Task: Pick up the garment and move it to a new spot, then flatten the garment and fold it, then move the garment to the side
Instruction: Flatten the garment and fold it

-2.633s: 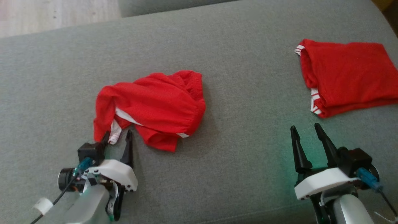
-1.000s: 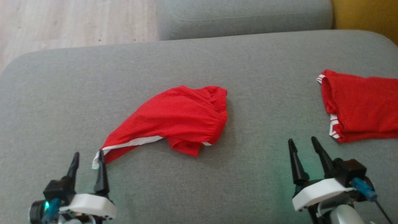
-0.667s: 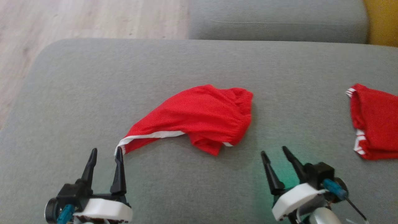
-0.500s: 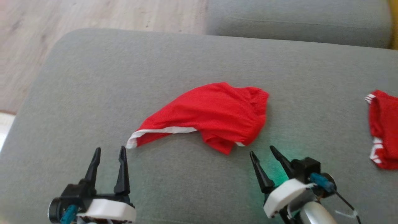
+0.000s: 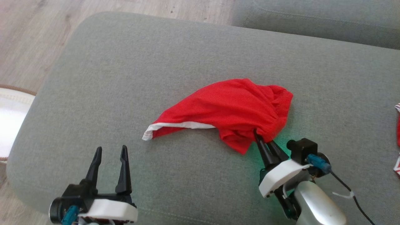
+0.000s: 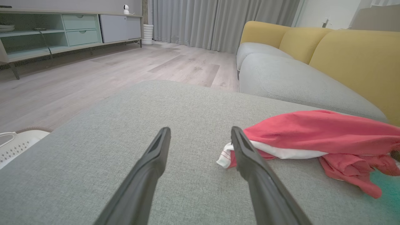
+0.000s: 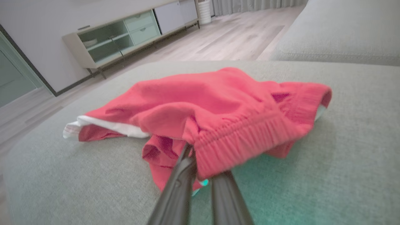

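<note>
The garment (image 5: 231, 109) is a pair of red shorts with white trim, lying crumpled on the grey cushion (image 5: 156, 62). My right gripper (image 5: 261, 137) is shut on its elastic waistband at the near right edge; in the right wrist view the fingers pinch the gathered band (image 7: 237, 140) of the garment (image 7: 200, 100). My left gripper (image 5: 111, 151) stands open near the cushion's front left, a short way short of the white-trimmed leg tip (image 5: 148, 135). In the left wrist view the open gripper (image 6: 200, 131) has that tip (image 6: 225, 157) just beside its right finger, not touching.
A second red garment (image 5: 397, 125) peeks in at the right edge. The cushion's left edge drops to a wood floor (image 5: 31, 37) with a white basket (image 5: 9, 122). A second grey seat (image 5: 312, 22) lies behind, with yellow backrests (image 6: 353, 59).
My right gripper moved forward and closed on the waistband. My left gripper has drawn back from the leg tip and stayed open. The camera swung left, shifting the whole scene right.
</note>
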Motion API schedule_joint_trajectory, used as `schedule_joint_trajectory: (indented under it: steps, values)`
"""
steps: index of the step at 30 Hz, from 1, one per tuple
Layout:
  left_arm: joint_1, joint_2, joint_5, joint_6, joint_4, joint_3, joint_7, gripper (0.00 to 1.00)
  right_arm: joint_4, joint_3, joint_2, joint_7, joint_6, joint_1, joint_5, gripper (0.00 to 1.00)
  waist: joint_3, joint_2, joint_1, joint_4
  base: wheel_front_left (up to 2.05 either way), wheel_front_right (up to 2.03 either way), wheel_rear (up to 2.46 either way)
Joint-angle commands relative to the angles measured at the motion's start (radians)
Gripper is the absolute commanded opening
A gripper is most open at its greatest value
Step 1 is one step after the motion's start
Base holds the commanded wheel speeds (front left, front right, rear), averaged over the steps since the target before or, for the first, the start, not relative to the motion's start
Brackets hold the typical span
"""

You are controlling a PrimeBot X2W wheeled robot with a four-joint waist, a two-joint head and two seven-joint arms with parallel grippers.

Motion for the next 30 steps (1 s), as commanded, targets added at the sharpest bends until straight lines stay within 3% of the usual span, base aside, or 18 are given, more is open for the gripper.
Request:
schedule_joint_trajectory:
  steps: [1, 9, 22, 26, 30]
  values:
    - [-0.017, 0.008, 0.008, 0.009, -0.028, 0.040, -0.004, 1.00, -0.035, 0.013, -0.002, -0.019, 0.003, -0.031, 0.013, 0.00, -0.007, -0.0001, -0.0001, -0.010, 0.00, 0.00, 0.00]
    - [0.007, 0.000, 0.004, 0.011, -0.027, 0.038, -0.008, 1.00, -0.184, -0.009, -0.002, 0.028, 0.003, 0.027, 0.033, 0.00, -0.061, -0.0001, -0.0001, -0.078, 0.00, 0.00, 0.00]
    - [0.045, -0.031, -0.001, 0.002, -0.014, 0.026, -0.013, 1.00, -0.640, -0.154, -0.017, 0.446, 0.003, 0.274, -0.054, 0.00, -0.126, -0.0001, -0.0001, -0.159, 0.00, 0.00, 0.00]
    - [0.037, -0.039, 0.006, -0.010, -0.007, 0.017, -0.014, 1.00, -0.668, -0.203, -0.048, 0.546, 0.003, 0.295, -0.054, 0.00, -0.112, -0.0001, -0.0001, -0.149, 0.00, 0.00, 0.00]
    - [0.019, -0.049, 0.014, -0.022, 0.000, 0.006, -0.014, 1.00, -0.600, -0.244, -0.076, 0.584, 0.003, 0.251, -0.038, 0.00, -0.071, -0.0001, -0.0001, -0.123, 0.00, 0.00, 0.00]
